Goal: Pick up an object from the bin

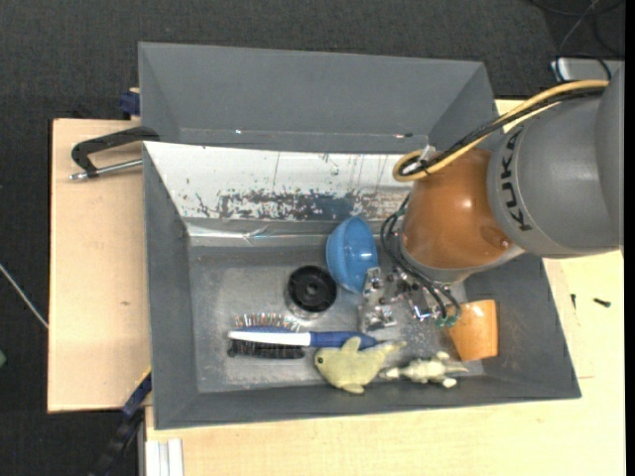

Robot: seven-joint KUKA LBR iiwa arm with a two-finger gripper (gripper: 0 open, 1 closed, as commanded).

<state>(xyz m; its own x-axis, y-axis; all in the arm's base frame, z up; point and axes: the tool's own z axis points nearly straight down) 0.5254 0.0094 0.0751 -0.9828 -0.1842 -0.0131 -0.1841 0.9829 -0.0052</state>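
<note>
Risking a nudged blue ball [351, 254] or a double catch of brush [283, 343] and yellow toy [352, 366]: gripper [385, 310], grip state not discernible, low among them.

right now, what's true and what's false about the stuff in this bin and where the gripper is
1. A blue rounded object lies toward the back of the bin, just left of the gripper. True.
2. The black disc rests on top of the orange block. False: the disc lies on the bin floor left of the gripper, and the block lies apart from it on the gripper's right.
3. A brush with a blue handle and dark bristles lies near the front wall. True.
4. The yellow soft toy lies against the back wall. False: it lies at the front wall, by the brush's handle end.
</note>
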